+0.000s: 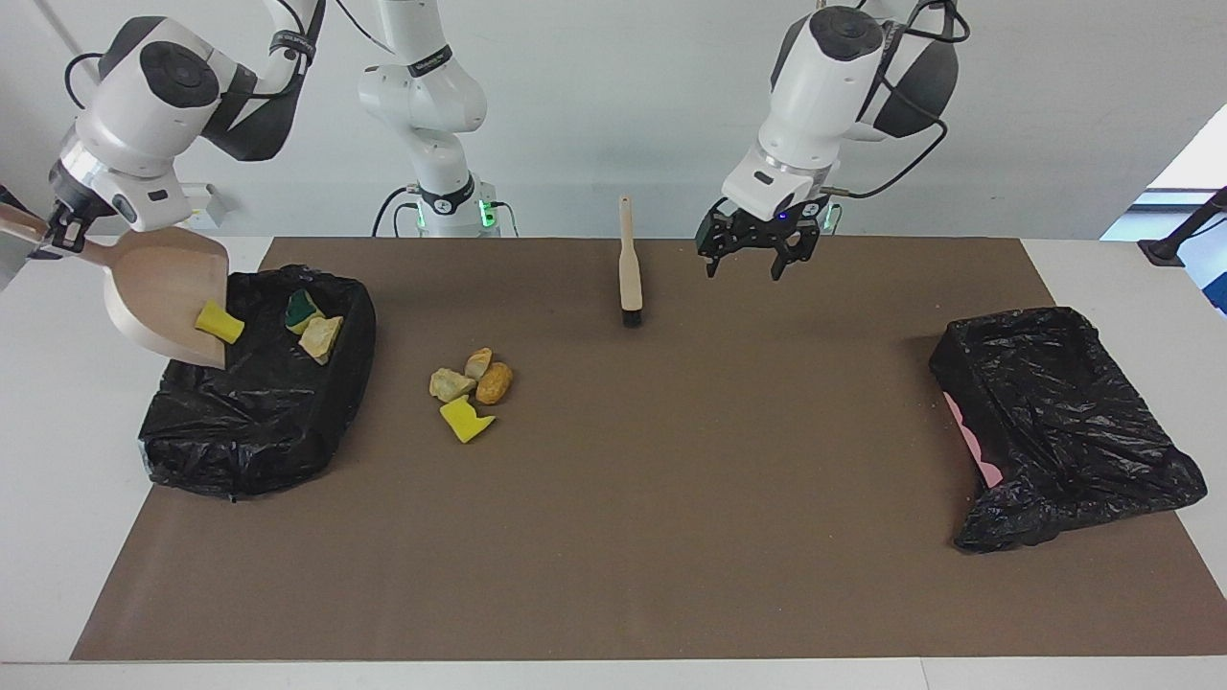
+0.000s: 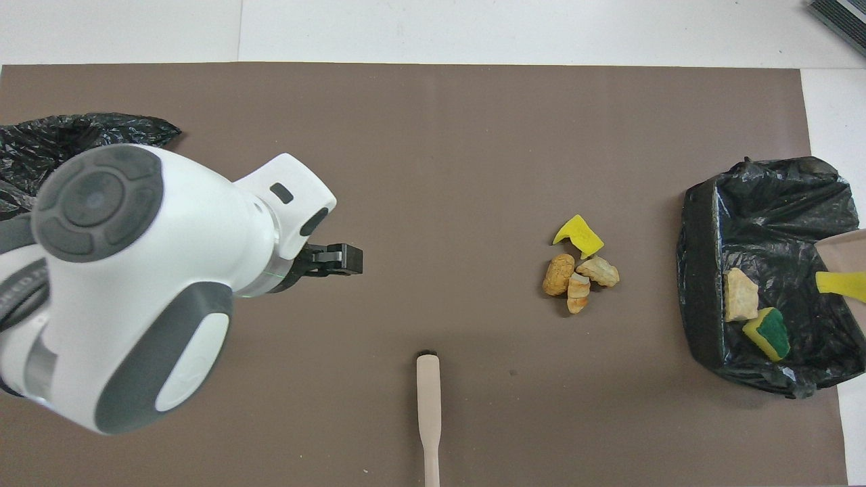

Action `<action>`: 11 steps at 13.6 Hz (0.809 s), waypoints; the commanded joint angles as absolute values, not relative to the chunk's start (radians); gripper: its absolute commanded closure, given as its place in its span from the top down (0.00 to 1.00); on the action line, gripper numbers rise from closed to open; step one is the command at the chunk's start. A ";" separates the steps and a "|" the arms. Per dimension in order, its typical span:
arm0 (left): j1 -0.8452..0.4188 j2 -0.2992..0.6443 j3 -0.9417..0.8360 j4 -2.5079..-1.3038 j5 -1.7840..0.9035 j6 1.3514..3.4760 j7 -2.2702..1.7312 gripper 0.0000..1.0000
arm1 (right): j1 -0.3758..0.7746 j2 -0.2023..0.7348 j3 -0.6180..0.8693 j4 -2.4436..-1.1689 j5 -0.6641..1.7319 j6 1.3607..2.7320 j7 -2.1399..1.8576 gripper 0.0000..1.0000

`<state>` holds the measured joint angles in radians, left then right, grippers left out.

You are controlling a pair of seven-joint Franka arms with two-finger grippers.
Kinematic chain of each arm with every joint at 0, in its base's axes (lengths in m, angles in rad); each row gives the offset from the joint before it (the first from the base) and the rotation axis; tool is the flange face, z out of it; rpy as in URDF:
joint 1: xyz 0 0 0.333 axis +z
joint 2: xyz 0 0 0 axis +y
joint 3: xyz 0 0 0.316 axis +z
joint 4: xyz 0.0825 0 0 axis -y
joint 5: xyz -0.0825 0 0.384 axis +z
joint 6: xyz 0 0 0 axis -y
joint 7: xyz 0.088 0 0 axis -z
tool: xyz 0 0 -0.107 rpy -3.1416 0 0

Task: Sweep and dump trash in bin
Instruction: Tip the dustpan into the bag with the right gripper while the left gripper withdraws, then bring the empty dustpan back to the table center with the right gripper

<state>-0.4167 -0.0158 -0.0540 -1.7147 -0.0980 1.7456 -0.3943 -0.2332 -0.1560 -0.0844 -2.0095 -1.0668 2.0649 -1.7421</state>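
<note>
My right gripper [image 1: 59, 233] is shut on the handle of the beige dustpan [image 1: 168, 292], which tilts steeply over the black-bagged bin [image 1: 249, 431] at the right arm's end. One yellow sponge piece [image 1: 219, 323] sits at the pan's lip. A green-backed sponge [image 1: 303, 307] and a tan lump [image 1: 321, 337] lie in the bin. A cluster of trash [image 1: 470, 383] lies on the mat beside the bin: lumps and a yellow piece [image 2: 577, 233]. The brush [image 1: 629, 268] lies on the mat. My left gripper [image 1: 748, 264] hangs open and empty over the mat, beside the brush.
A second black-bagged bin [image 1: 1054, 422] with a pink edge stands at the left arm's end of the brown mat [image 1: 671, 527]. In the overhead view the left arm covers part of it [image 2: 101, 128].
</note>
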 commanded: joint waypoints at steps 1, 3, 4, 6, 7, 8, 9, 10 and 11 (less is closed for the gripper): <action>-0.336 -0.009 -0.058 -1.634 -0.083 1.636 -0.292 1.00 | -0.171 -0.219 -0.083 -2.060 -1.189 2.056 -1.755 0.00; -0.272 -0.034 -0.057 -1.606 -0.083 1.560 -0.185 1.00 | -0.164 -0.224 -0.078 -2.065 -1.187 2.017 -1.749 0.00; -0.229 -0.044 -0.060 -1.591 -0.081 1.527 -0.140 1.00 | -0.164 -0.225 -0.078 -2.065 -1.177 2.011 -1.732 0.00; -0.172 -0.049 -0.061 -1.563 -0.081 1.479 -0.092 1.00 | -0.163 -0.225 -0.043 -2.060 -1.134 1.933 -1.692 0.00; -0.148 -0.048 -0.061 -1.533 -0.081 1.450 -0.089 1.00 | -0.163 -0.229 -0.002 -2.051 -1.097 1.863 -1.654 0.00; -0.135 -0.045 -0.060 -1.511 -0.086 1.412 -0.086 1.00 | -0.164 -0.233 0.050 -2.033 -1.054 1.788 -1.619 0.00; -0.123 -0.040 -0.060 -1.502 -0.086 1.396 -0.068 1.00 | -0.164 -0.232 0.099 -2.014 -1.022 1.731 -1.582 0.00; -0.109 -0.037 -0.058 -1.493 -0.086 1.396 -0.037 1.00 | -0.164 -0.227 0.151 -1.999 -0.994 1.679 -1.537 0.00; -0.089 -0.035 -0.057 -1.474 -0.086 1.394 -0.011 1.00 | -0.164 -0.227 0.199 -1.990 -0.953 1.649 -1.488 0.00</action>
